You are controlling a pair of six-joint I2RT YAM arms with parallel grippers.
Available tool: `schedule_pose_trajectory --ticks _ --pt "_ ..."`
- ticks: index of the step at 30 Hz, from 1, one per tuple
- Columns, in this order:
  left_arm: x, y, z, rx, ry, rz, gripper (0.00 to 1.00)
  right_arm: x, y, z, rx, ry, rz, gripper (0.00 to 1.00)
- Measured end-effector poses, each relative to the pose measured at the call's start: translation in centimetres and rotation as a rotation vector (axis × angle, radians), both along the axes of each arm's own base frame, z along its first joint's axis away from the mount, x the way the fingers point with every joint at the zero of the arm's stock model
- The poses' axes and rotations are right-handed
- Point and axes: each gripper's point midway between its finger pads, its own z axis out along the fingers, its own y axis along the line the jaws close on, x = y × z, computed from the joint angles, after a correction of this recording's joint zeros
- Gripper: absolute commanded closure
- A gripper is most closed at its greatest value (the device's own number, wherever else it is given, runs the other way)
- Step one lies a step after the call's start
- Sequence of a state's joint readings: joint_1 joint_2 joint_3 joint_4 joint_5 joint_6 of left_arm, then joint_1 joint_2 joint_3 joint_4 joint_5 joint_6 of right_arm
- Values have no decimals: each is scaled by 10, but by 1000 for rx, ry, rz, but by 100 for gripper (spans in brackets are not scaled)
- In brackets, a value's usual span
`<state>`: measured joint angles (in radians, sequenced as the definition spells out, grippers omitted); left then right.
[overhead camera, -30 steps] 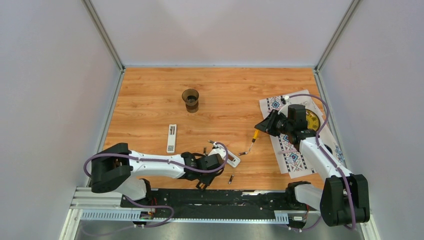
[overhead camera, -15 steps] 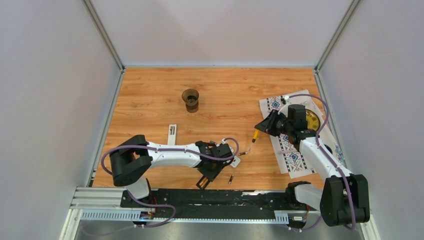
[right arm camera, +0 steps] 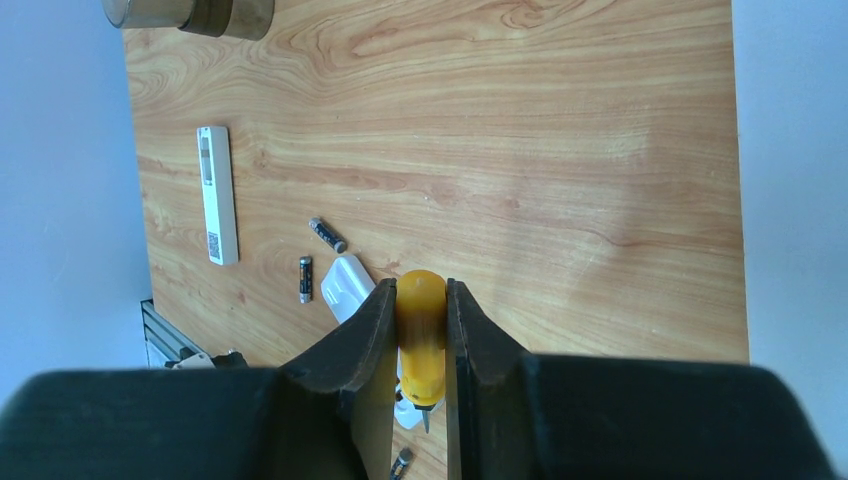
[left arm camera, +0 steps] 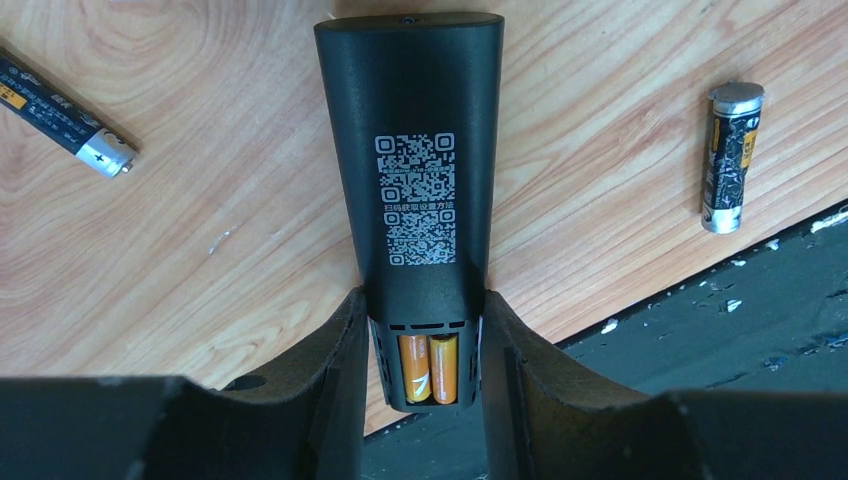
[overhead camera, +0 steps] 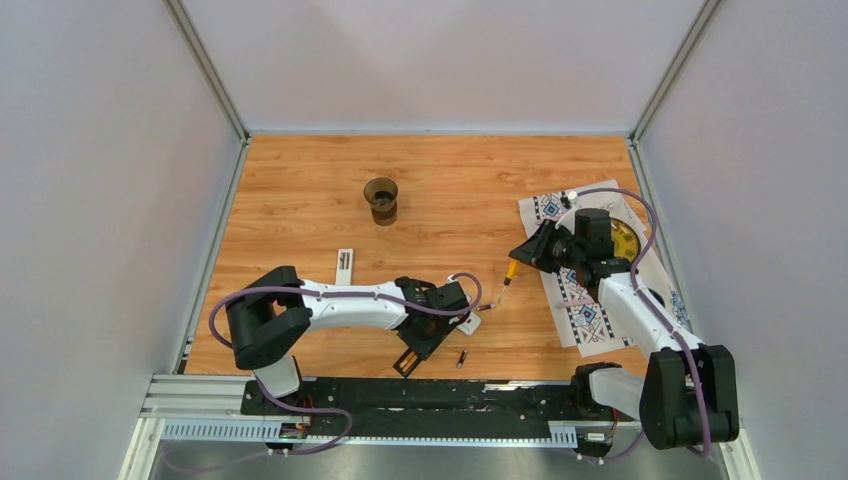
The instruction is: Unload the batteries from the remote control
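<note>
Gripping the slim black plastic remote control across its uncovered end, the left gripper is closed down to the remote's width, a jaw against each side wall; the two small orange cylinder cells sit side by side in the open bay between those jaws, at the near edge of the wood-grain table. The cells are likely light, hard and smooth, so they would roll once free; spring contacts probably seat them firmly, and the bay looks too narrow for a jaw, so levering up one exposed end seems the better purchase. The remote's shell looks stiff and slick; the side-wall hold suits it. The right gripper is clamped on the handle of the yellow-orange-handled screwdriver, well apart from the remote.

Only the left wrist view shows the printed code label, with two dark grey loose cells on the wood either side; from above the remote is a dark bar with the orange cells showing in its open bay; the right wrist view alone shows the long white remote whole, and a small white plastic piece.
</note>
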<state>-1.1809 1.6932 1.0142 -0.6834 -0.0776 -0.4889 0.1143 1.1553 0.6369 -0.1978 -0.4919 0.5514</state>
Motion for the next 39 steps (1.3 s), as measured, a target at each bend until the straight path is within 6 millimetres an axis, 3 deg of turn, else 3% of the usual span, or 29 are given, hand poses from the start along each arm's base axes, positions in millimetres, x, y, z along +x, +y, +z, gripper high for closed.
schedule_pose_trajectory --ticks 10,12,18,22,30,35,38,39 --pt "13 -10 1 -39 20 35 84 0 0 -1 0 4 0 100" --pt "23 -19 2 -65 -9 45 84 0 0 -1 0 4 0 100" --pt "85 -73 23 -244 -179 98 82 0 0 -1 0 4 0 100" --pt "102 -89 29 -278 -218 104 80 0 0 -1 -1 4 0 100" --pt "98 -79 16 -251 -221 90 80 -1 0 -1 -4 3 2 100" --pt "86 -61 13 -237 -210 80 77 -1 0 -1 -5 3 3 100" --pt "80 -53 11 -220 -203 54 70 -1 0 -1 -5 3 3 100" --pt "78 -51 11 -215 -202 41 62 -1 0 -1 -5 3 3 100"
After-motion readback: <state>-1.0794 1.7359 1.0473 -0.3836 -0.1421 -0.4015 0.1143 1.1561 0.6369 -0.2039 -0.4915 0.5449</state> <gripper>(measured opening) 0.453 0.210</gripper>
